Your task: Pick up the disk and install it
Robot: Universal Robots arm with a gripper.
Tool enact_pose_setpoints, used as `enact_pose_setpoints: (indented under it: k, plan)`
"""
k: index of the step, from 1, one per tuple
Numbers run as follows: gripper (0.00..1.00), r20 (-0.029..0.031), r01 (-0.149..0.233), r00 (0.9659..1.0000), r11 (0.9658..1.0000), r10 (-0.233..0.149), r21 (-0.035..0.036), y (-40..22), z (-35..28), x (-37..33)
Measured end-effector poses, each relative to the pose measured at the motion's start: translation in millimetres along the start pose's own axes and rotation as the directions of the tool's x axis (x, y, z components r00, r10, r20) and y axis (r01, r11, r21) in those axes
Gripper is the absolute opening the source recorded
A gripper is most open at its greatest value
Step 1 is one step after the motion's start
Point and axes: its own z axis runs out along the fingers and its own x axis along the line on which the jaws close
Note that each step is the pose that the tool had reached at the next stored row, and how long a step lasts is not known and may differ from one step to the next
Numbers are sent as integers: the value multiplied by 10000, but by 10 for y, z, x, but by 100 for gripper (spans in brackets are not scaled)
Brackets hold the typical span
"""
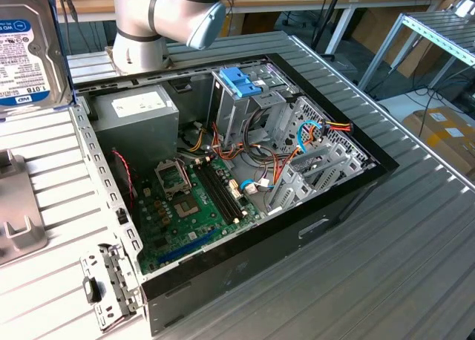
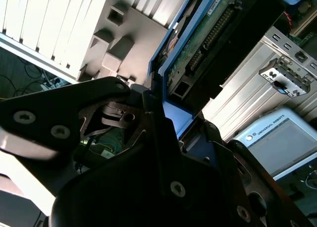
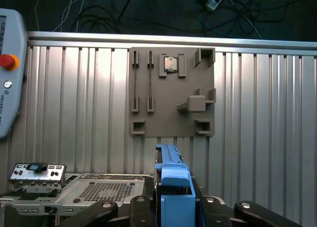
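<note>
End effector [image 3: 173,203] closed on disk [image 3: 170,163], holding it edge-up; arm [image 1: 167,17] bent high behind open computer case [image 1: 223,184].

Disk [image 1: 26,50]: cropped at the picture's edge, beside the case [image 1: 312,225]; one end hidden within the end effector [image 3: 173,204].
Arm [image 1: 167,17]: upper part cut off, beyond the case.
Pendant [image 3: 7,73]: cropped.
</note>
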Motion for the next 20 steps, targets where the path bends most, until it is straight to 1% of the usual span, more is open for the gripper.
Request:
enact_pose_setpoints:
  k: [4, 20]
  plan:
    - [37, 1, 0, 10000, 10000, 0, 0, 0, 1, 29]
    - [37, 1, 0, 10000, 10000, 0, 0, 0, 3, 84]
